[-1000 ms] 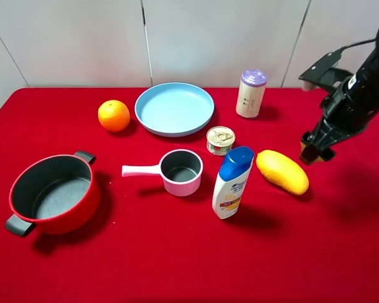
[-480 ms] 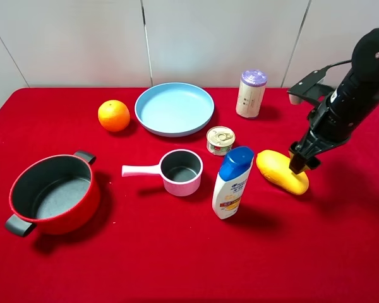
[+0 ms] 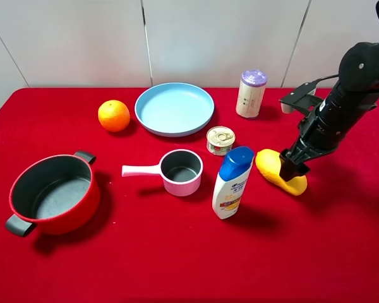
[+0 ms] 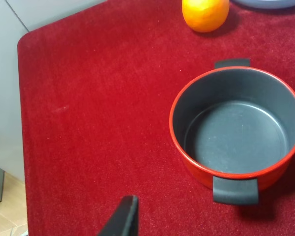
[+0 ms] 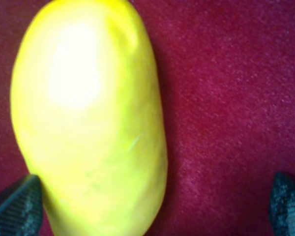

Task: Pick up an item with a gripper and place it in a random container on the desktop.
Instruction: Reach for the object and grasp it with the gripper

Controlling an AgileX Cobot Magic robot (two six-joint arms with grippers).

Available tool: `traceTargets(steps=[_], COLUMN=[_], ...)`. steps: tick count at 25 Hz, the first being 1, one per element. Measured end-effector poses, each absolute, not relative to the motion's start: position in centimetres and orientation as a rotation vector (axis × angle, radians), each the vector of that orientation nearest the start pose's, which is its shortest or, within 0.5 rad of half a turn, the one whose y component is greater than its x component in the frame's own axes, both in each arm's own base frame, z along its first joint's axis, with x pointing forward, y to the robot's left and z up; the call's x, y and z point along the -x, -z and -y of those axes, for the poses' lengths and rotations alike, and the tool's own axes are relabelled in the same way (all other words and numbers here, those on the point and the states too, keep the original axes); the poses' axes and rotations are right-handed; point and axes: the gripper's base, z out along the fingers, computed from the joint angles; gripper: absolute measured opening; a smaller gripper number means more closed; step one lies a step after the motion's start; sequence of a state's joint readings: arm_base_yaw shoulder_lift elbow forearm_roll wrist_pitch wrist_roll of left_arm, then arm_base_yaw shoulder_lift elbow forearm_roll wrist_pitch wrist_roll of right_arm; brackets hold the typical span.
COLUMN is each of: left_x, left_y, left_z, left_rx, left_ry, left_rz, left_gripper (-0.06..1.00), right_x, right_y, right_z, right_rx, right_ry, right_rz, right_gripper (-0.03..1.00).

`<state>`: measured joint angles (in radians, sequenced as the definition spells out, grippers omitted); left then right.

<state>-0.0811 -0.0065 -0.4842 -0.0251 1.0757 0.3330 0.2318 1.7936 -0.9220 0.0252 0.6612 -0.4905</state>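
Carrying everything, tabletop (image 3: 177, 259): a red cloth runs under all you see.
Right arm (image 3: 341, 95): black, it reaches down from the right side toward the fruit.
Container (image 3: 82, 211): the red pot with a dark grey inside and two black handles stands at the front left, well apart from the fruit.
Blue plate (image 3: 174, 108): at the back, between the orange (image 3: 114, 115) and the lilac-capped canister (image 3: 251, 93).
Pink saucepan (image 3: 182, 173): mid-table, with its handle pointing toward the pot.
Shampoo bottle (image 3: 232, 183): upright, just left of the fruit.
Item (image 3: 267, 165): the yellow mango-like fruit lies on the cloth, right of the bottle.
Right end effector (image 3: 289, 170): low over the fruit, with its fingers (image 5: 12, 209) spread wide on either side. One sits at the fruit's flank and the other stands apart over bare cloth, so you have no grip on the fruit.
Left end effector (image 4: 123, 219): only one black fingertip shows, above the cloth near the pot, so you cannot tell how wide it is set.
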Motion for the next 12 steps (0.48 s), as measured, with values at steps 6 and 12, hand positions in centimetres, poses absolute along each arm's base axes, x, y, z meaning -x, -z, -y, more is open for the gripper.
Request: traceTargets(steps=[6, 12], left_x=[0.5, 0.5], left_y=[-27.2, -27.2], left_z=[0.2, 0.2], left_rx=[-0.427, -0.427], left_ry=[-0.125, -0.125], left_rz=[-2.026, -2.026], left_gripper=[0.98, 0.98], right_x=[-29.9, -30.1], right_y=[-12.4, -11.5], right_z=[-7.3, -7.4], right_rx=[1.037, 1.03], right_ry=[-0.016, -0.027], right_rz=[-2.852, -2.856], right_gripper=[0.69, 0.69])
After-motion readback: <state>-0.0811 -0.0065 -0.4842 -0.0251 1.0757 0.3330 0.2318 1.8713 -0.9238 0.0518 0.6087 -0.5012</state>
